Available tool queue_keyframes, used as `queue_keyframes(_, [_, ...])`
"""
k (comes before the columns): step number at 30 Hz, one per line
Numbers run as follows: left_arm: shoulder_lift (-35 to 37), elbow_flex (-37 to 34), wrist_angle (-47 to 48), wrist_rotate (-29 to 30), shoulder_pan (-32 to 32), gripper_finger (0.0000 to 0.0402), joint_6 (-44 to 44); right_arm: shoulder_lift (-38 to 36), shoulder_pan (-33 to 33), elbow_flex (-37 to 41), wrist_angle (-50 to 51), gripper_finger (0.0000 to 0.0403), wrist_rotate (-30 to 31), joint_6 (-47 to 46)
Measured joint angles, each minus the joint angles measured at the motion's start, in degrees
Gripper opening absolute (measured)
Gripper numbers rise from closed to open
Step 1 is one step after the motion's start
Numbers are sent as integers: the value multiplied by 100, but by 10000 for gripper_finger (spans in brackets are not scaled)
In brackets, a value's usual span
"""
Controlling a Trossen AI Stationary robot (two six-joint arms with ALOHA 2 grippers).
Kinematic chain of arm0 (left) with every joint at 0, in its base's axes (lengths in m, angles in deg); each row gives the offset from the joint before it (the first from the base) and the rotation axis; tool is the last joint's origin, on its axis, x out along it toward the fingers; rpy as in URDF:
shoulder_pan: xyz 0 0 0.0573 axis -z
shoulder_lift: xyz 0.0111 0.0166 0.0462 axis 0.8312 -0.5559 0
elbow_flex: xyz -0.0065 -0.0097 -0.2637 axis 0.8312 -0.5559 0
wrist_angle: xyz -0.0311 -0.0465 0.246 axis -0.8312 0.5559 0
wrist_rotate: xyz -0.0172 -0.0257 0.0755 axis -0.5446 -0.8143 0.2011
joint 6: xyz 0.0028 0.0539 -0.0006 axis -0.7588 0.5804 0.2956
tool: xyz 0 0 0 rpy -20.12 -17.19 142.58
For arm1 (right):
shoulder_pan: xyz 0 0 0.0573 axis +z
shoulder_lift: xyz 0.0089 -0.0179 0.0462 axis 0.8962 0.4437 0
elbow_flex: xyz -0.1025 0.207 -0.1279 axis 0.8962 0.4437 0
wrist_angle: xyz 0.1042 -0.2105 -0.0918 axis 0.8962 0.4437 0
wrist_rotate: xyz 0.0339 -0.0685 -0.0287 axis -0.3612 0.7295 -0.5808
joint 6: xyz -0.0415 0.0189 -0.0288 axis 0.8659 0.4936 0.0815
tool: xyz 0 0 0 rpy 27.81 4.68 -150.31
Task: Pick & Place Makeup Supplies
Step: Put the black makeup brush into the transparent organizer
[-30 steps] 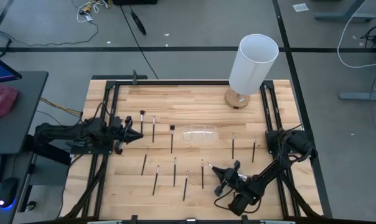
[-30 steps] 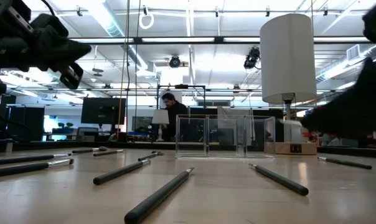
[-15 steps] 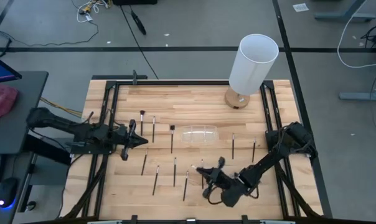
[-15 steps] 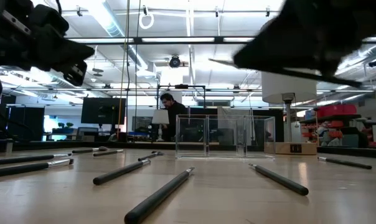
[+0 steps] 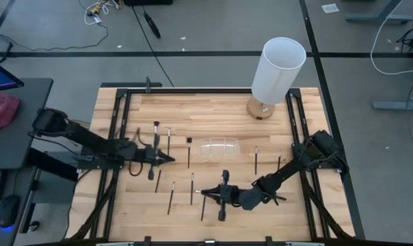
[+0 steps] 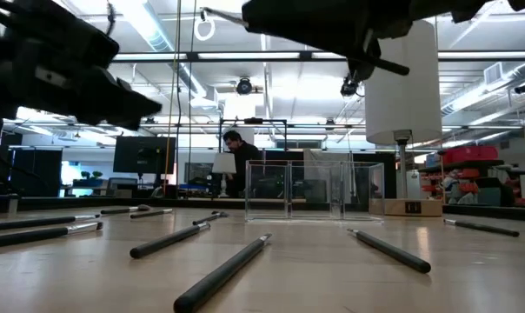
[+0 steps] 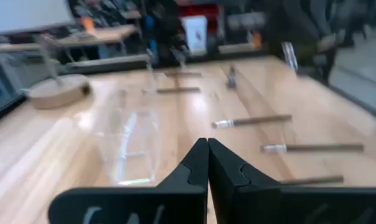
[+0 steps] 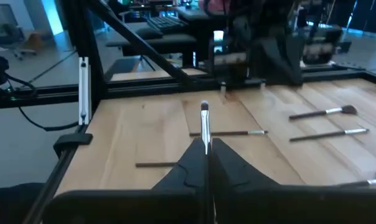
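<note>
Over the near middle of the wooden table (image 5: 213, 116), one slim makeup brush (image 8: 205, 124) sits pinched in the right gripper (image 5: 217, 194), its fingers clenched on the handle so the tip pokes out ahead, lifted off the wood. The other brushes (image 5: 189, 152) lie scattered flat across the boards, some in a row near the front edge below that gripper, two more over by the right rail. Just beyond them, mid-table, rests the small clear plastic holder (image 5: 217, 148), nothing in it that can be made out. The left gripper (image 5: 167, 158) reaches in from the left side, fingers pressed tight together with nothing between them, hovering close beside the holder among the brushes there. At the far right corner stands the tall white cylinder lamp (image 5: 278, 68) on its round wooden base. In the low view a person (image 6: 237, 156) sits in the room behind the table.
</note>
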State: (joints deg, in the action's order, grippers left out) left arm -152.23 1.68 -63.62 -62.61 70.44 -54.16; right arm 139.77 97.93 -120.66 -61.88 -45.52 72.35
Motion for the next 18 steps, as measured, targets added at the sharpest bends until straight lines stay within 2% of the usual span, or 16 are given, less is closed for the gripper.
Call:
queue_keyframes(3, [-791,504,3,-355,3,3,56,0,1,0,-163,4,-24,173])
queue_keyframes(7, [-1748,1340,60,-426,15,4,70,0,-7,75,-220,4,-27,124])
queue_keyframes(10, [-2237,1800,94,-1047,15,20,589,0,-12,287,-398,4,-26,-11])
queue_keyframes(15, [-2408,2199,77,-2157,17,98,944,0,31,955,-1644,4,-21,-58])
queue_keyframes(18, [-2369,2289,62,-2151,58,162,1105,0,36,1301,-2252,4,-22,-170])
